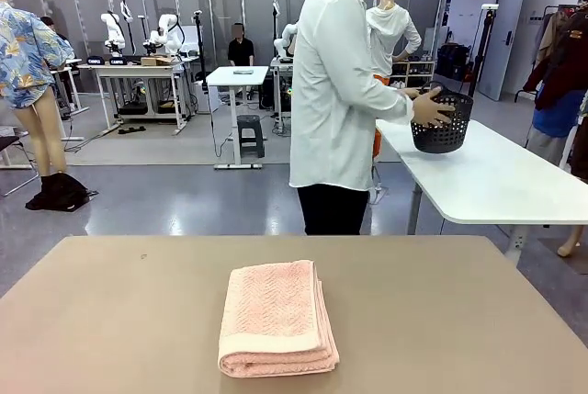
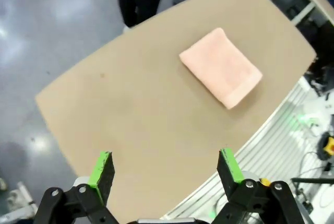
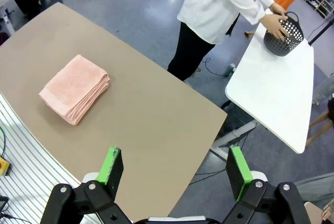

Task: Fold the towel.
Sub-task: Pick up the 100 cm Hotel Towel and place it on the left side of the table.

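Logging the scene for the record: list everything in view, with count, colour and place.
towel: one, salmon pink, folded in a stack, on the near middle of the tan table.
tan table: one, tan, in front of the robot.
white table: one, white, beyond the tan table on the right.
basket: one, black, perforated, on the white table.
person: one, white shirt, dark trousers, at the white table, hands on the basket.
left gripper: one, black with green pads, open, above the tan table.
right gripper: one, same colours, open, above the tan table.
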Robot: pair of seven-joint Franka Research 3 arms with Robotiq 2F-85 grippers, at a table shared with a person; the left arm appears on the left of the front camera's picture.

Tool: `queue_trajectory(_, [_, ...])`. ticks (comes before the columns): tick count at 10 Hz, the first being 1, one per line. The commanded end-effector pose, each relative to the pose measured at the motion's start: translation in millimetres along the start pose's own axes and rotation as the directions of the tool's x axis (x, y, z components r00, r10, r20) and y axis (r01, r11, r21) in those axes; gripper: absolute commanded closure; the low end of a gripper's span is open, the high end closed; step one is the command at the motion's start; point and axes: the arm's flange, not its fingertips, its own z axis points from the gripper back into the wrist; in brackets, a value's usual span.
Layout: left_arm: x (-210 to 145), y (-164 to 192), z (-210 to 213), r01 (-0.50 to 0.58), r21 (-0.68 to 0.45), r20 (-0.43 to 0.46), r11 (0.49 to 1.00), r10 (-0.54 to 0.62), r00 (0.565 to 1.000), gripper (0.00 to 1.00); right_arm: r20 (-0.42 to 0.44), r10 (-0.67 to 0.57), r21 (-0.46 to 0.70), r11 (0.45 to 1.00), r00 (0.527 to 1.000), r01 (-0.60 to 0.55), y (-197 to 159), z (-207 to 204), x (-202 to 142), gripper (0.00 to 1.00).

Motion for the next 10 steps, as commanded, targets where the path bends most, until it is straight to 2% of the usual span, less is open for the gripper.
queue_trajectory(1, [12,12,-56,-0.117,-0.06,-0.018,0.991,0.116,0.993,0.0,0.0,-0.017,-0.004,1.0,1.0,0.017,0,0,-1,0.0])
queue_trajectory(4, [10,13,-149,-0.196,-0.25,-0.104,0.948,0.175,0.979,0.0,0.0,-0.017,-0.004,1.0,1.0,0.017,0,0,-1,0.0])
queue_trajectory(5, [6,11,-179,-0.228,-0.299,-0.109,0.927,0.204,0.973,0.0,0.0,-0.017,-0.004,1.0,1.0,0.017,0,0,-1,0.0])
queue_trajectory(8, [-14,-8,-265,-0.298,-0.365,-0.114,0.882,0.275,0.955,0.0,0.0,-0.017,-0.004,1.0,1.0,0.017,0,0,-1,0.0])
queue_trajectory(10, [-22,-12,-296,-0.385,-0.439,-0.173,0.811,0.344,0.923,0.0,0.0,-0.017,-0.004,1.0,1.0,0.017,0,0,-1,0.0])
